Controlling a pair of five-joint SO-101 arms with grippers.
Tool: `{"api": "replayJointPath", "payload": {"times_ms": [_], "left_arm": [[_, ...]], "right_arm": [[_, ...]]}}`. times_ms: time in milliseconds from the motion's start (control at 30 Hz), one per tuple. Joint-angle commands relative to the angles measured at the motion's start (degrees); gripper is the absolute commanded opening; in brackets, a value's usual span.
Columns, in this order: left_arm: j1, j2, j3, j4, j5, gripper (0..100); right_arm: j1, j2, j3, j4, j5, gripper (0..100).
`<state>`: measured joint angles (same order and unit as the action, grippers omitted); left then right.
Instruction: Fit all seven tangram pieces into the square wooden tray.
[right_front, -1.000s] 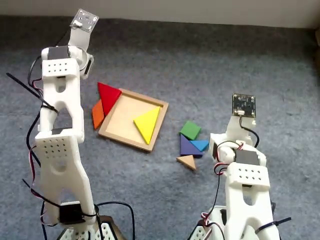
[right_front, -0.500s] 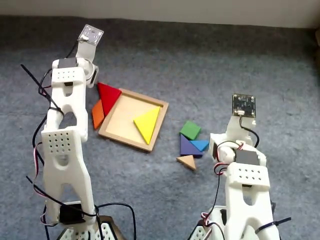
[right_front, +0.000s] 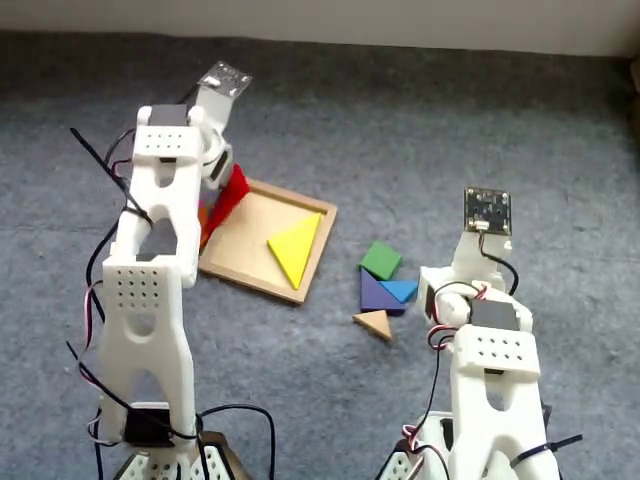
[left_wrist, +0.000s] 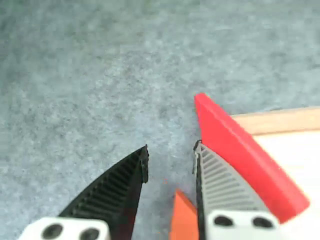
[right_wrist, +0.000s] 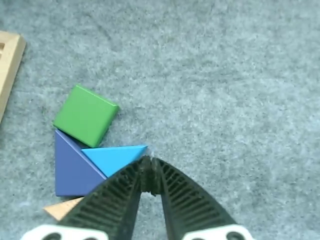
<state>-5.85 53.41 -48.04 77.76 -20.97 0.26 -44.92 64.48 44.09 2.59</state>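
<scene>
The square wooden tray (right_front: 240, 262) holds a yellow triangle (right_front: 295, 246). A red triangle (right_front: 232, 192) stands tilted on edge against the tray's left rim (left_wrist: 280, 119). In the left wrist view my left gripper (left_wrist: 170, 155) is open over the carpet. Its grey finger (left_wrist: 217, 182) lies along the red triangle (left_wrist: 240, 150), and the tip of an orange piece (left_wrist: 182, 217) shows between the fingers. My right gripper (right_wrist: 148, 167) is shut above the tip of a light blue triangle (right_wrist: 112, 156). Beside it lie a green square (right_wrist: 86, 115), a dark blue triangle (right_wrist: 70, 165) and a tan triangle (right_wrist: 62, 209).
The left arm (right_front: 165, 160) covers the tray's left corner and most of the orange piece (right_front: 204, 214). The right arm (right_front: 485, 340) stands right of the loose pieces (right_front: 381, 260). Grey carpet lies open beyond the tray and at the far right.
The left arm has swung right toward the tray's left corner. The red triangle, flat before, now stands tipped against the rim. The right arm has not moved.
</scene>
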Motion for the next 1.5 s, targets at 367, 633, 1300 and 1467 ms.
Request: {"api": "replayJointPath", "payload": {"times_ms": [367, 633, 1300, 1467], "left_arm": [[4.5, -6.7, -0.6, 6.1, 0.6, 16], [5.8, -6.4, -0.6, 5.6, 0.6, 16], [16.0, -6.5, -0.2, 4.4, 0.3, 16], [19.4, -6.5, -0.5, 5.8, 0.2, 16]], "right_arm": [[0.1, -1.5, -0.1, -0.8, 0.8, 2.0], [0.2, -1.6, -0.1, -0.8, 0.8, 2.0], [0.2, -1.6, -0.1, -0.8, 0.8, 2.0], [0.2, -1.6, -0.1, -0.8, 0.8, 2.0]]}}
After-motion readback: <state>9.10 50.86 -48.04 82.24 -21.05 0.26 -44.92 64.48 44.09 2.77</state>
